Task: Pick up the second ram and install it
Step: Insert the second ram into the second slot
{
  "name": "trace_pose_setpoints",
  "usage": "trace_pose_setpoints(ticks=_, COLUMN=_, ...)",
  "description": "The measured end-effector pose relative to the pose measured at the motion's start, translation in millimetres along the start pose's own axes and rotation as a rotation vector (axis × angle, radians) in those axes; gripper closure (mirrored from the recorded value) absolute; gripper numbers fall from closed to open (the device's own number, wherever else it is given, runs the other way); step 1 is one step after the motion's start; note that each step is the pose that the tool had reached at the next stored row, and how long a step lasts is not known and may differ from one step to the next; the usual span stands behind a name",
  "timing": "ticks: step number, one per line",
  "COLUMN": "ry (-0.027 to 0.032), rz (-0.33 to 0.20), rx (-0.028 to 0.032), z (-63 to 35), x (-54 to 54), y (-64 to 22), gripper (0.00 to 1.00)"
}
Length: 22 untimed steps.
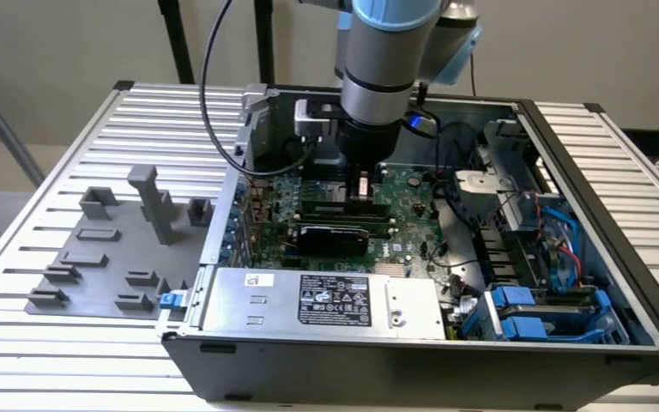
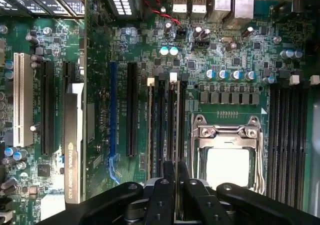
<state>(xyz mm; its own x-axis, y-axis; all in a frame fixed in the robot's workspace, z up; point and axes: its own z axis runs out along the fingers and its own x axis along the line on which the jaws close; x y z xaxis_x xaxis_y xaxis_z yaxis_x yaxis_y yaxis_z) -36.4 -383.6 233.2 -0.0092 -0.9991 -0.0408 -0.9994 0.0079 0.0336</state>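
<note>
Open computer case on a slatted table, arm reaching in from above.

The black open-topped computer case (image 1: 604,257) sits on the ribbed metal table (image 1: 66,360); the grey plastic holder tray (image 1: 100,257) lies beside it, toward the exterior view's left. The green motherboard (image 1: 398,202) lies inside, behind the silver boxed power supply (image 1: 318,300).
</note>
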Motion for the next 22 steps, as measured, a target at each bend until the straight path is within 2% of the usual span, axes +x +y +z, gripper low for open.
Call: trace_pose_setpoints(ticks=22, ry=-0.0011, rz=0.0, rx=0.0002, z=6.5, x=2.5, y=-1.6, gripper=1.0)
